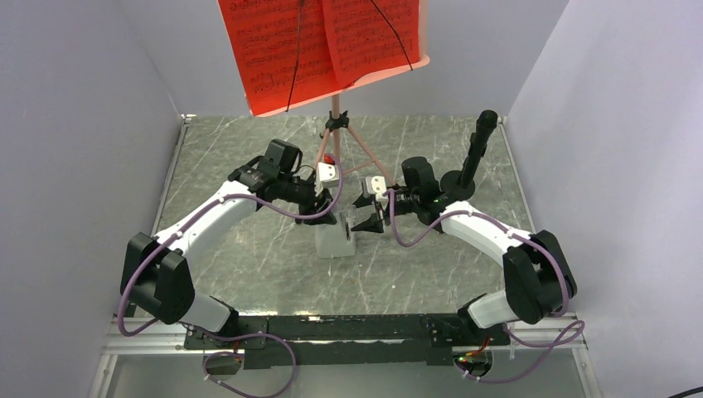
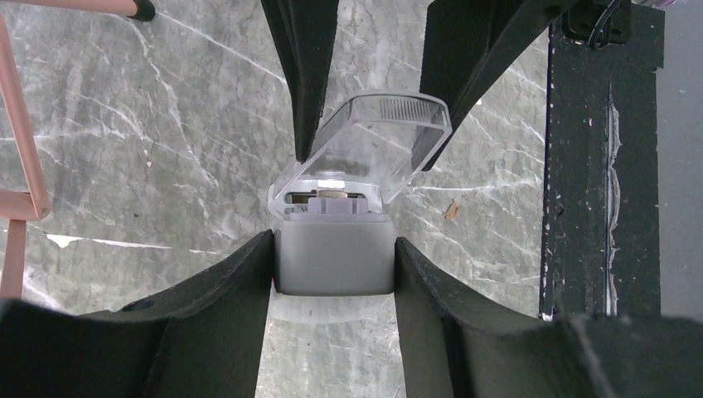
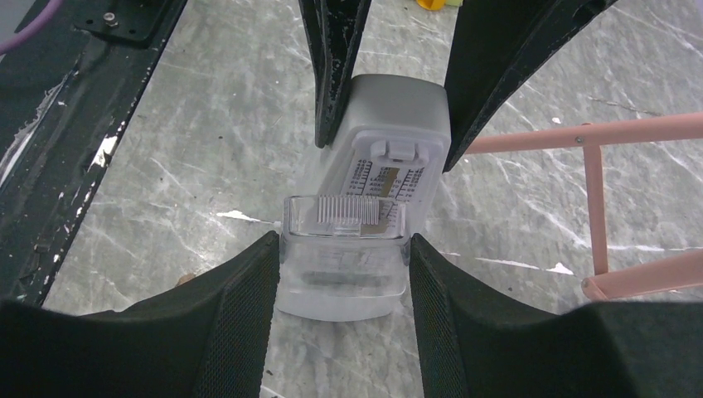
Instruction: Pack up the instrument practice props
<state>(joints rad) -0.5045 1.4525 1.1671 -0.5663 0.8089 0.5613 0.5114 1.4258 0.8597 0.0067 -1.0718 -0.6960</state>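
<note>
The small white metronome (image 1: 335, 241) stands on the table's middle. My left gripper (image 1: 328, 219) is shut on its white body (image 2: 333, 264). My right gripper (image 1: 371, 220) is shut on its clear plastic cover (image 3: 344, 269), which leans tilted against the body's scale face (image 3: 390, 124). The cover also shows in the left wrist view (image 2: 365, 145) between the right fingers (image 2: 308, 75). The pink music stand (image 1: 336, 116) stands behind on tripod legs (image 3: 597, 145), with red sheet-music pages (image 1: 319, 46) on its desk.
A black cylinder on a round base (image 1: 472, 162) stands at the back right. A small red block (image 1: 329, 158) lies by the stand's legs, and a yellow one (image 3: 435, 4) shows at the frame's top. White walls enclose three sides. A black rail (image 2: 601, 166) runs along the near edge.
</note>
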